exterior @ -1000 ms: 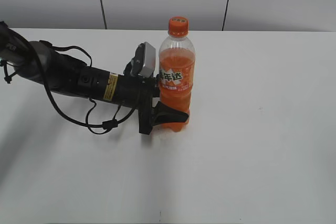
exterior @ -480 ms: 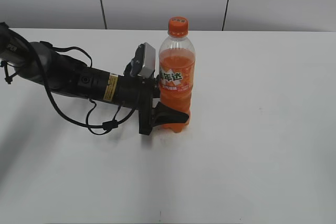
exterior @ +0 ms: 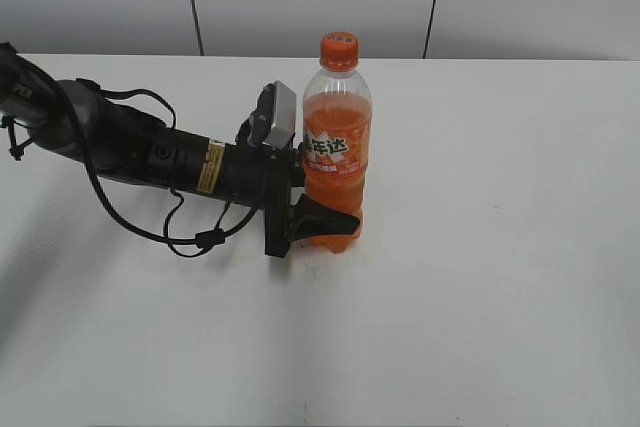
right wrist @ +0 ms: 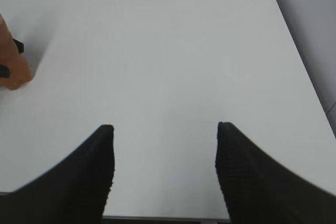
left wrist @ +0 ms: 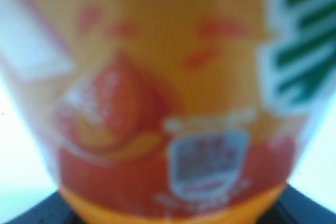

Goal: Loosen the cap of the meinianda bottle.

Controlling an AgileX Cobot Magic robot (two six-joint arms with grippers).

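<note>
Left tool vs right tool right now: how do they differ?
The left tool is shut on the bottle, low on its body; the right tool is open and holds nothing. The left one lies low over the table beside the bottle; the right one hangs above bare table, away from it. Neither touches the cap. Both have black fingers.

the left arm (exterior: 150, 152) is a thick black tube built of rounded segments, with a yellow label with dark print wrapped round it near the wrist. thin black cables loop loosely off its underside and over its top. a light grey, boxy camera housing (exterior: 276, 115) sits on the wrist. the left gripper (exterior: 322, 215) ends in matte black, wedge-shaped jaws on a flat black bracket. the right gripper (right wrist: 164, 171) shows two broad black fingers (right wrist: 247, 177) with rounded tips and finely dimpled inner faces.
</note>
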